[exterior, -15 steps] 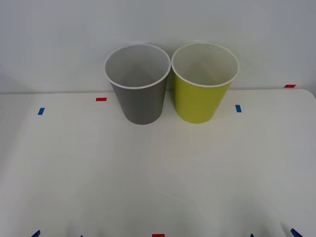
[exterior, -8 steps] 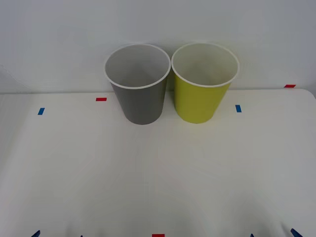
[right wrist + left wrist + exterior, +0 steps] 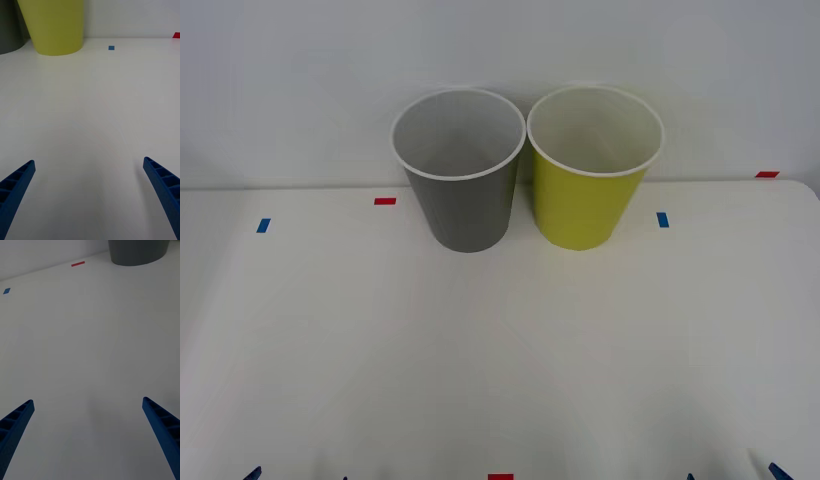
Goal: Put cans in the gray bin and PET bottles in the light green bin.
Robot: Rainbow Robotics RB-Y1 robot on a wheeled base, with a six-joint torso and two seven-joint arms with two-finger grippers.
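No change over the last second: gray bin [image 3: 465,200] and light green bin [image 3: 588,195] unmoved, my left gripper [image 3: 88,438] and right gripper [image 3: 89,198] wide open, empty. I judge sorting done.

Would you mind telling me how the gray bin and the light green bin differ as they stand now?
The gray bin is dark gray; the light green bin is yellow-green. In the front view the gray bin stands on the left, the light green bin on the right. Both are tall, tapered, round and upright, with white rims and pale insides, side by side at the table's far edge.
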